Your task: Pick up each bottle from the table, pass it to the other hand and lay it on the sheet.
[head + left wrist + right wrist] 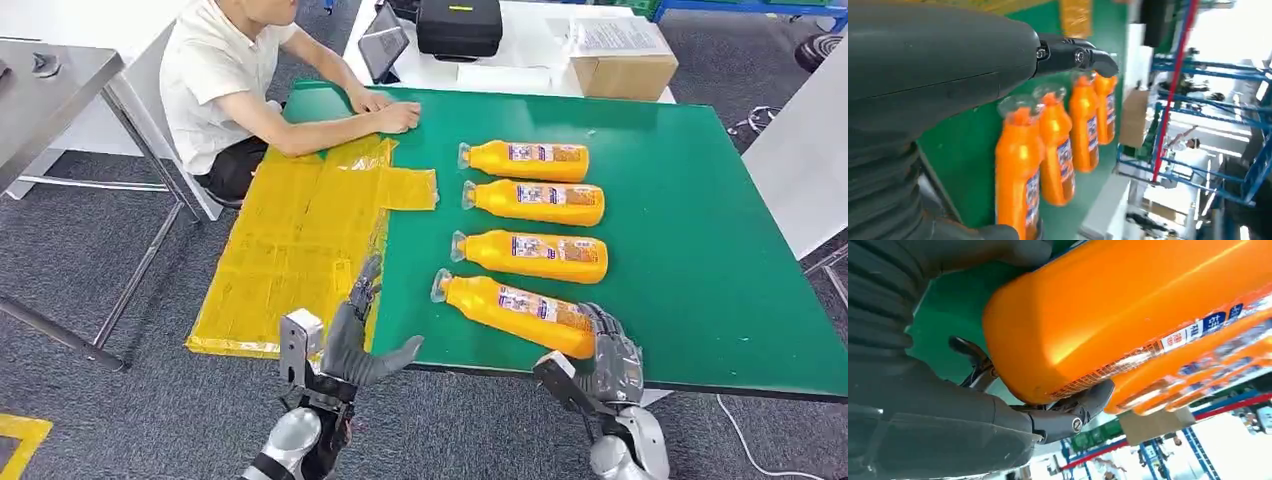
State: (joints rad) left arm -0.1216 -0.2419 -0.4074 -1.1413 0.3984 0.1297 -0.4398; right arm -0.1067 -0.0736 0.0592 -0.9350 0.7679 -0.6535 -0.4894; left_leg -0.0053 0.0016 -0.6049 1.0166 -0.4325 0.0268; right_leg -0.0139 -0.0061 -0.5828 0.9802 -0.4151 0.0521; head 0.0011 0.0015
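Right robot hand (605, 352) grips nearest bottle (515, 309) at the table (700, 250) front edge.

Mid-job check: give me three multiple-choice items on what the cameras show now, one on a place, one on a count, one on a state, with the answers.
1. Where does the yellow sheet lie?
A. on the table's left part
B. under the cardboard box
C. on the floor

2. How many orange bottles lie on the green table?
A. two
B. four
C. six

3. What is the right hand doing?
A. hanging clear of the table
B. resting on the sheet
C. wrapping its fingers around the base of the nearest bottle

Answers:
1 A, the head view shows it draped over the left edge, by the person's hands.
2 B, a row of four shows in the head view.
3 C, the right wrist view shows the bottle's base between thumb and fingers; the left hand holds nothing.
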